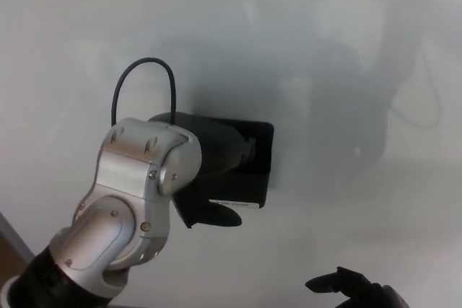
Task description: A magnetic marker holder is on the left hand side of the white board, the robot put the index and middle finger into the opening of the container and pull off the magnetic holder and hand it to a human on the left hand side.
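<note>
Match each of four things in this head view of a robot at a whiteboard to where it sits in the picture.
Things:
1. black box-shaped magnetic marker holder
2. thin black looped cable
3. left robot hand
4. right robot hand

Places:
A. bottom right corner, away from the holder
B. reaching into the holder's opening
C. arching above the silver wrist
D. stuck on the whiteboard, centre

Pairs: 1-D, 2-C, 3-B, 4-A

Single head view, looking forward and slightly down at the whiteboard [346,48], close range. Left hand [216,153] fills lower-left foreground; its fingers [242,151] sit at frame centre. Right hand [357,286] clipped by bottom edge.
</note>
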### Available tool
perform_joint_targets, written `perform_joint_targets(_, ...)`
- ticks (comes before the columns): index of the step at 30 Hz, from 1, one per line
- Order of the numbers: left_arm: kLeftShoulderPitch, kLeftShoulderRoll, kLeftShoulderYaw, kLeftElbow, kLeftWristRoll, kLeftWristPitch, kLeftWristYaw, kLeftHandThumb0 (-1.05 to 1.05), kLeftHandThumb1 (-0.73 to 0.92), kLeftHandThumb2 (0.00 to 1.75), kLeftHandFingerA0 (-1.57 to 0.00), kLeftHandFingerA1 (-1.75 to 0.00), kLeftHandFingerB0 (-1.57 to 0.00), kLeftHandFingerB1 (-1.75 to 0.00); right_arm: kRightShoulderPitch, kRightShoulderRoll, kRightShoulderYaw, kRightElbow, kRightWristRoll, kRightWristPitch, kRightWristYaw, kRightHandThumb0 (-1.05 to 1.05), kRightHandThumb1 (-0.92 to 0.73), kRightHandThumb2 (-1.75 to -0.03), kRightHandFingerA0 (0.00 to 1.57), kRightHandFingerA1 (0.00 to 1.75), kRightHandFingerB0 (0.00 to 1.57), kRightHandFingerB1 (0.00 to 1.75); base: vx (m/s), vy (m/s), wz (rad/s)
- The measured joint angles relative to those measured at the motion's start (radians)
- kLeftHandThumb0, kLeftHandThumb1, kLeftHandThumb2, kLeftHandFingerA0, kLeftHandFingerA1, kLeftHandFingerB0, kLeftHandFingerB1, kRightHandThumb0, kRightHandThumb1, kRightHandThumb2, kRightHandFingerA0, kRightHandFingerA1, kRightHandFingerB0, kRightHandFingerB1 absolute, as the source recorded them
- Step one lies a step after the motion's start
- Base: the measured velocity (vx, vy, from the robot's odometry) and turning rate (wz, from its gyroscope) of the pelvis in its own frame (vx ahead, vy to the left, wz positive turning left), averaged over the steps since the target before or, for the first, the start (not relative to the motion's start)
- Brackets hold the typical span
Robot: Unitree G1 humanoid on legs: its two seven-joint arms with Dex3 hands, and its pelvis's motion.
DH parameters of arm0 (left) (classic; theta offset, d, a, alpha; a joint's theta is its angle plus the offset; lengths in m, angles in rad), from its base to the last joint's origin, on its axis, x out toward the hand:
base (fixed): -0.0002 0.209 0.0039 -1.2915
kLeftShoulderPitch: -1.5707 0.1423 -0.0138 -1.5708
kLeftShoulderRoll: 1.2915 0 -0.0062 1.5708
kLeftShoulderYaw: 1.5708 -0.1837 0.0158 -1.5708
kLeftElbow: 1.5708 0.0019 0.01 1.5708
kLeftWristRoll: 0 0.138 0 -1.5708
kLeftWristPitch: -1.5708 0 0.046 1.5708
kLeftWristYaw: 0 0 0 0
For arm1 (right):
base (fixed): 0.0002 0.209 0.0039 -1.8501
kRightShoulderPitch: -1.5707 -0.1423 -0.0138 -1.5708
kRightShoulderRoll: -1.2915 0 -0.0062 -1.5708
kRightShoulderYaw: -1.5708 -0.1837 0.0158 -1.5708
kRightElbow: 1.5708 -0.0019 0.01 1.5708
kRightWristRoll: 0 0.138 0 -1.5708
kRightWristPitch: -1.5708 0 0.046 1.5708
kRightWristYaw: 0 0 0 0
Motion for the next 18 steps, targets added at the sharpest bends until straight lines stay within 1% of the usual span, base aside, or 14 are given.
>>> perform_joint_targets(1,-0.002,-0.002,-0.002,0.015,-0.001,0.000,0.005,-0.91,0.77,0.64,-0.17,-0.32,-0.09,-0.24,0.000,0.000,0.000,0.000,0.000,0.000,0.000,-0.44,-0.61,-0.58,0.94,0.75,0.67,0.62,0.00,0.000,0.00)
perform_joint_targets(2,-0.002,-0.003,-0.003,0.021,-0.002,0.000,0.009,-0.93,0.73,0.65,-0.19,-0.34,-0.08,-0.23,0.000,0.000,0.000,0.000,0.000,0.000,0.000,-0.44,-0.61,-0.58,0.93,0.76,0.67,0.61,0.00,0.000,0.00)
perform_joint_targets(5,-0.006,-0.009,-0.009,0.058,-0.004,0.000,0.021,-0.93,0.73,0.65,-0.19,-0.34,-0.08,-0.23,0.000,0.000,0.000,0.000,0.000,0.000,-0.001,-0.44,-0.61,-0.58,0.93,0.76,0.67,0.61,0.00,0.000,0.00)
perform_joint_targets(6,-0.007,-0.011,-0.011,0.069,-0.004,0.000,0.024,-0.93,0.62,0.94,-0.15,-0.43,-0.08,-0.29,0.000,0.000,0.000,0.000,0.000,0.000,-0.001,-0.42,-0.61,-0.58,0.94,0.76,0.67,0.60,0.00,0.000,0.00)
perform_joint_targets(7,-0.008,-0.013,-0.013,0.083,-0.005,0.000,0.029,-0.93,0.62,0.94,-0.15,-0.43,-0.08,-0.29,0.000,0.000,0.000,0.000,0.000,0.000,-0.001,-0.42,-0.61,-0.58,0.94,0.76,0.67,0.60,0.00,0.000,0.00)
perform_joint_targets(8,-0.010,-0.015,-0.015,0.098,-0.006,0.000,0.033,-0.39,0.29,0.96,-0.06,-0.48,0.00,-0.47,0.000,0.000,0.000,0.000,0.000,0.000,-0.001,-0.42,-0.61,-0.58,0.93,0.75,0.66,0.61,0.00,0.000,0.00)
perform_joint_targets(11,-0.015,-0.024,-0.027,0.167,-0.009,-0.001,0.050,-0.39,0.29,0.96,-0.06,-0.48,0.00,-0.47,0.000,0.000,0.001,-0.002,0.000,0.001,-0.001,-0.42,-0.61,-0.58,0.93,0.75,0.66,0.61,0.00,0.000,0.00)
perform_joint_targets(12,-0.015,-0.025,-0.031,0.181,-0.010,-0.002,0.055,-0.91,0.75,0.64,-0.34,-0.41,-0.09,-0.23,0.000,0.000,0.001,-0.002,0.000,0.001,-0.001,-0.45,-0.61,-0.58,0.93,0.73,0.66,0.61,0.00,0.000,0.00)
perform_joint_targets(13,-0.018,-0.028,-0.035,0.195,-0.011,-0.002,0.061,-0.91,0.75,0.64,-0.34,-0.41,-0.09,-0.23,0.000,0.000,0.001,-0.002,0.000,0.001,-0.001,-0.45,-0.61,-0.58,0.93,0.73,0.66,0.61,0.00,0.000,0.00)
perform_joint_targets(14,-0.028,-0.032,-0.038,0.212,-0.012,-0.003,0.069,-0.96,0.62,0.99,-0.42,-0.56,-0.03,-0.26,-0.001,0.000,0.002,-0.002,-0.001,0.002,-0.001,-0.44,-0.61,-0.58,0.93,0.74,0.66,0.61,0.00,0.000,0.00)
perform_joint_targets(17,-0.043,-0.037,-0.045,0.248,-0.016,-0.005,0.089,-0.96,0.62,0.99,-0.42,-0.56,-0.03,-0.26,-0.003,0.000,0.002,-0.002,0.000,0.004,-0.001,-0.44,-0.61,-0.58,0.93,0.74,0.66,0.61,0.00,0.000,0.00)
perform_joint_targets(18,-0.047,-0.038,-0.046,0.258,-0.019,-0.008,0.097,-0.87,0.55,0.92,-0.31,-0.53,-0.06,-0.32,-0.003,0.000,0.002,-0.002,0.000,0.004,-0.001,-0.44,-0.61,-0.58,0.94,0.75,0.66,0.62,0.00,0.000,0.00)
